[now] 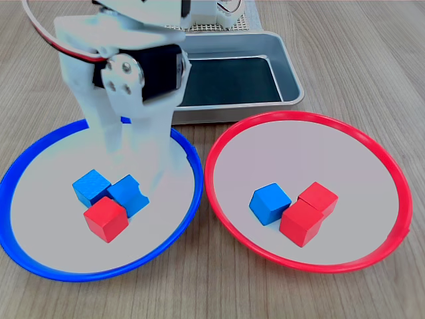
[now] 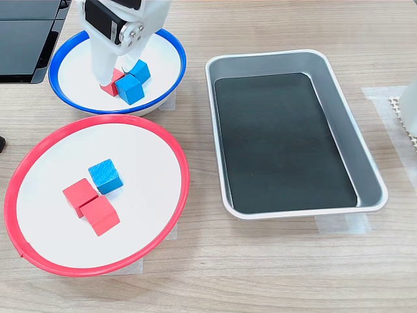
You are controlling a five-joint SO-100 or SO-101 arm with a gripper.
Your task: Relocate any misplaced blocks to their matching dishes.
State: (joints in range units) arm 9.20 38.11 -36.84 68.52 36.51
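Gripper (image 1: pixel 143 176) lowered into the blue-rimmed dish (image 1: pixel 20 259), its white fingers standing apart over the cluster of blocks, gripping none. Two blue blocks (image 1: pixel 127 194) and one red block (image 1: pixel 105 219) lie touching in this dish. In the red-rimmed dish (image 1: pixel 372 156), one blue block (image 1: pixel 269 203) sits against two red blocks (image 1: pixel 309 211). A grey metal tray (image 2: pixel 355 130) lies beyond on the wooden table (image 2: pixel 273 274).

The white arm's claw (image 1: pixel 143 169) stands low over the blue-rimmed round plate (image 1: pixel 40 266), crowding its three touching cubes, while the red-rimmed round plate (image 1: pixel 372 153) and rectangular grey metal tray (image 2: pixel 365 163) lie open from above.
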